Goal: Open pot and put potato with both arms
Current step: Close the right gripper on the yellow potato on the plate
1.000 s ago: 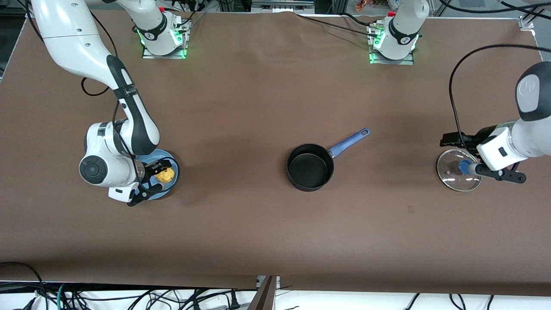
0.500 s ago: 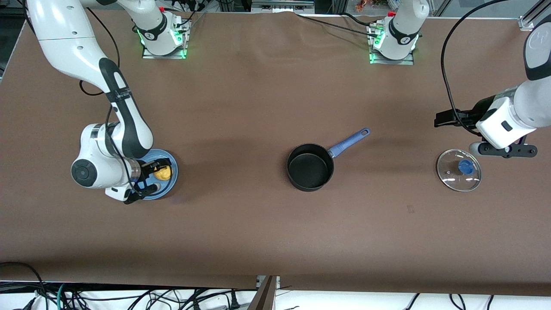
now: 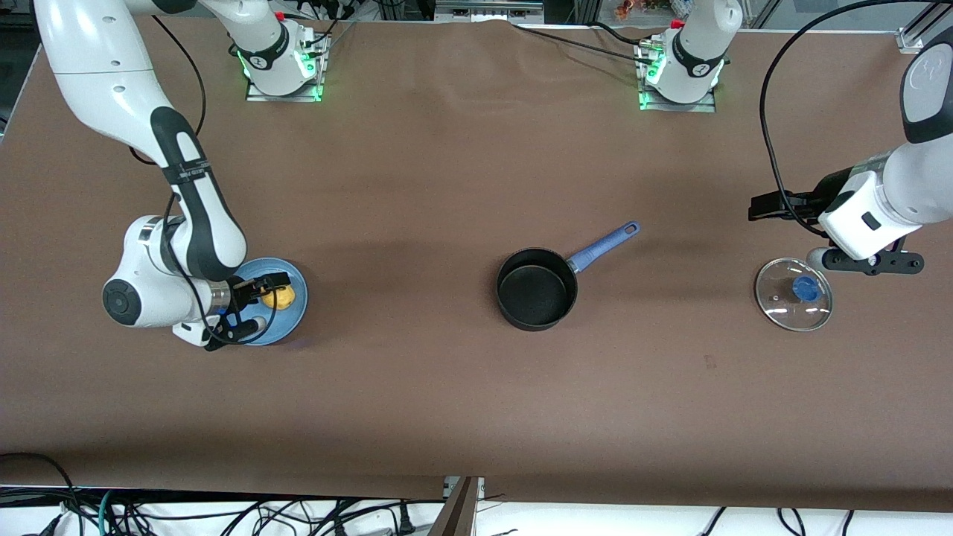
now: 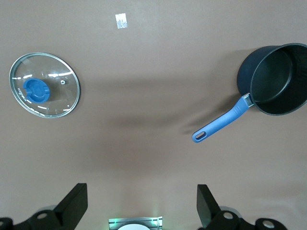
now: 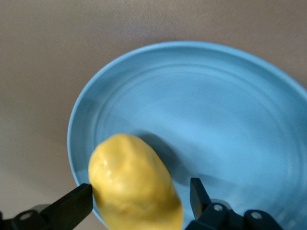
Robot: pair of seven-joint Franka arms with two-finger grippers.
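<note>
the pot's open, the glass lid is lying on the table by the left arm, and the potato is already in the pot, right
Not quite. The potato is on the blue plate, between the right gripper's fingers; the front view shows the pot empty. The glass lid part is right.

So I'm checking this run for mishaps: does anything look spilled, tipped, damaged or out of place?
Nothing stands out. The pot sits upright and empty mid-table, its lid flat on the table at the left arm's end, knob up. The potato lies on the blue plate between the right tool's fingers. The left tool hangs open beside the lid.
</note>
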